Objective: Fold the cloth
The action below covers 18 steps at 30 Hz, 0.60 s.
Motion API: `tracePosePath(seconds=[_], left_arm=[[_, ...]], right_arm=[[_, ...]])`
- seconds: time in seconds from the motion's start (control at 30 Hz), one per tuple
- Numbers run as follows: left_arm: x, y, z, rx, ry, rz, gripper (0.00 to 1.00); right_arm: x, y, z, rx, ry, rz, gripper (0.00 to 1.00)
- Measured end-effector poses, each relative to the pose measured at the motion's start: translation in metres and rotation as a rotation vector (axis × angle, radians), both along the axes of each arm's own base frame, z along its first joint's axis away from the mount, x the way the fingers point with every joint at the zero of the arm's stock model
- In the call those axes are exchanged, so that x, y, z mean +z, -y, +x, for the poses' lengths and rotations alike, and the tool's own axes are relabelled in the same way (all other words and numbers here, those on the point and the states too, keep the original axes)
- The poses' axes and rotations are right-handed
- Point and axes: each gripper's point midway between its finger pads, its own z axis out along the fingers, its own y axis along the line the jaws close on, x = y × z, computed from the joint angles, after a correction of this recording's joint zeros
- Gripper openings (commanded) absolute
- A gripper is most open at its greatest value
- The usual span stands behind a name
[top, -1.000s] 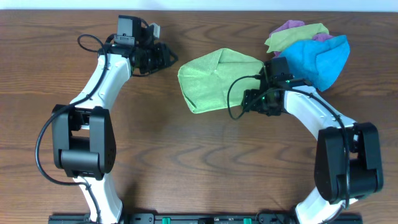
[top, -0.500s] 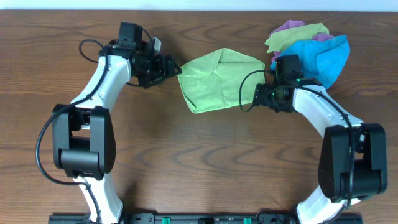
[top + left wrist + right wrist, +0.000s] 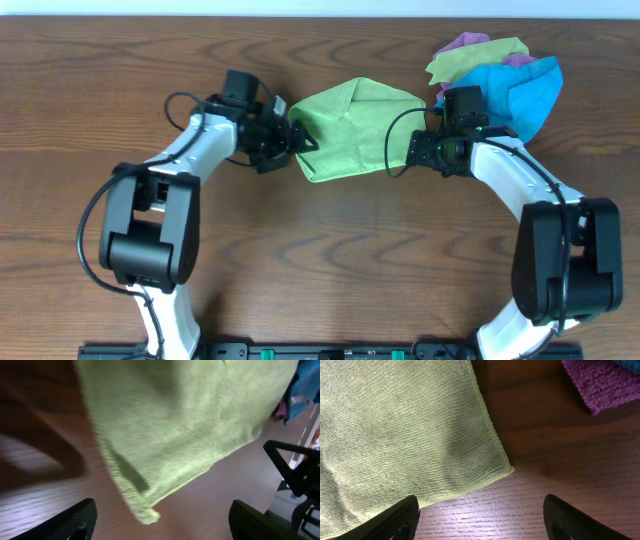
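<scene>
Cloth [image 3: 352, 128] first: where does it lie for you?

Your green cloth lies flat on the bench [image 3: 320, 270], in the far middle, between your two arms. A crease runs across it in the overhead view, and its upper left part looks doubled over. Off its right side sits a pile of other cloths: a blue one [image 3: 518, 92], a yellow-green one [image 3: 478, 56] and a purple one [image 3: 462, 42].

And my left gripper [image 3: 303, 141]?

It is at the cloth's left edge. In the left wrist view, which is blurred, your two fingertips [image 3: 80, 521] stand far apart at the lower corners, and the cloth's near corner [image 3: 146, 516] hangs in the gap between them. Nothing is clamped. Whether a finger touches the fabric, you cannot tell from either view.

And the right gripper [image 3: 414, 152]?

It is at the cloth's right edge, just left of the blue cloth. In the right wrist view your fingers [image 3: 402, 519] are spread wide, with the cloth's right corner [image 3: 506, 467] ahead of them and lying flat on the wood. That gripper holds nothing either. A bit of the purple cloth [image 3: 605, 384] shows at the upper right of that view, apart from the green one, with bare wood between them.
</scene>
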Motion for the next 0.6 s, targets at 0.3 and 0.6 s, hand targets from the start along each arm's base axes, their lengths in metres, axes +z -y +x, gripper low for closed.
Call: tracePosePath(seconds=[0.3,0.6], left_arm=[[-0.018,0.027,-0.031,-0.044,-0.059,0.021,0.86],[-0.023,0.031,-0.018,0.022,-0.015,-0.010,0.63]], right_arm=[[0.000,0.000,-0.001,-0.001,-0.006,0.000,0.80],[-0.001,-0.001,-0.003,0.001,-0.012,0.005,0.80]])
